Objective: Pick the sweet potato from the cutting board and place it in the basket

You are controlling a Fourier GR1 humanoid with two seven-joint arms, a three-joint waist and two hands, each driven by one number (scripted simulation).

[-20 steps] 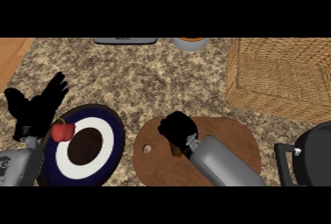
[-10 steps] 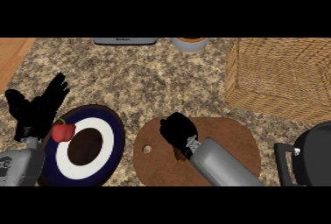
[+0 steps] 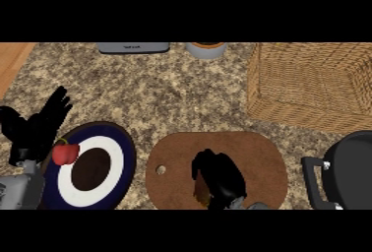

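Right hand [image 3: 216, 178] over cutting board [image 3: 218, 170], fingers curled down, left hand [image 3: 35, 128] well left of it, open, fingers up.

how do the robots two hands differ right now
The robot's left hand shows at the view's left edge beside the dark blue and white round plate, fingers straight and up, holding nothing. The robot's right hand is over the brown oval wooden cutting board, fingers curled down round something brownish, largely hidden, probably the sweet potato. Both are black and come in from the lower edge.
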